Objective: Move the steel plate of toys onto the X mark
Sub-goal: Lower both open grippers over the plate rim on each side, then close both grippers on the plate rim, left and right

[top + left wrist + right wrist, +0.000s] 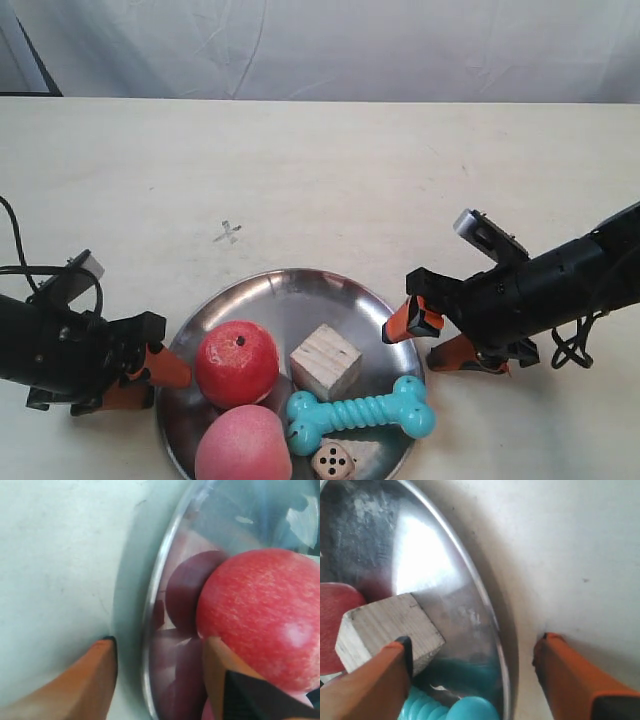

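Straddling the rim of the round steel plate (290,300), low centre of frame, left claw (157,642) and right claw (475,640) gape, gripping nothing. An uneven pinch could tilt it, rolling the red apple (236,362) off before the faint pencilled X mark (228,233) upper-left.

Steel plate (285,300) sits on table (400,160), low in the exterior view. X mark (228,233) lies beyond its far rim, apart. On plate: apple (236,362) left, peach (243,445) before it, cube (325,361) centre, bone (362,409) before cube, die (332,461) nearest. Left gripper (159,642) and right gripper (475,640) each straddle the rim, on opposite sides.
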Motion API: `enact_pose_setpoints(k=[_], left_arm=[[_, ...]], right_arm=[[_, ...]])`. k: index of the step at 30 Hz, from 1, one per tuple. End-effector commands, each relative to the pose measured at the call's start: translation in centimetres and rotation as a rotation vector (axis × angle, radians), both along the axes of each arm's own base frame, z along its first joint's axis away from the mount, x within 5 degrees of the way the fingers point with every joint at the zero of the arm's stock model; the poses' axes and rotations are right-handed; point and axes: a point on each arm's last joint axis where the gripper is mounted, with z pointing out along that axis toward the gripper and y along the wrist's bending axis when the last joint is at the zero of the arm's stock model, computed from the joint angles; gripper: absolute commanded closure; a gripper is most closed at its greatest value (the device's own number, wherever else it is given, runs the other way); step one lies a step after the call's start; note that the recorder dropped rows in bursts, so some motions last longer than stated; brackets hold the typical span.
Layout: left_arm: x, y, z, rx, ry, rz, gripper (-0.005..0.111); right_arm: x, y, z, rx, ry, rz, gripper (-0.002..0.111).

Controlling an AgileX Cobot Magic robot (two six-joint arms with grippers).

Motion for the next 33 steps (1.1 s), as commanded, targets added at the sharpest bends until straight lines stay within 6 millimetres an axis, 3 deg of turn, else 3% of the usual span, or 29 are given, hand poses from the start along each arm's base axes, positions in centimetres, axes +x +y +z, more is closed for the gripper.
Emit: enact_pose_setpoints(k=[1,14,27,33], left_arm=[[0.1,0.3,-0.4,0.046,-0.01,0.003,0.055],[0.0,0.1,-0.3,0.021,-0.009,-0.02,0.055],[0.0,0.0,-0.3,0.015,-0.015,-0.028,0.055],[-0.4,-1.2,-0.3,0.018,-0.023,-0.058,0.055]], right_arm=[[-2.2,0.6,-1.5,0.025,0.102,0.098,0.039],[-2.8,1.0,-1.1,0.093,0.127,0.171,0.039],[-2.3,0.9,-1.3,0.057,0.104,0.112,0.039],[-2.0,0.7,-1.5,0.03,0.09,0.084,0.039]])
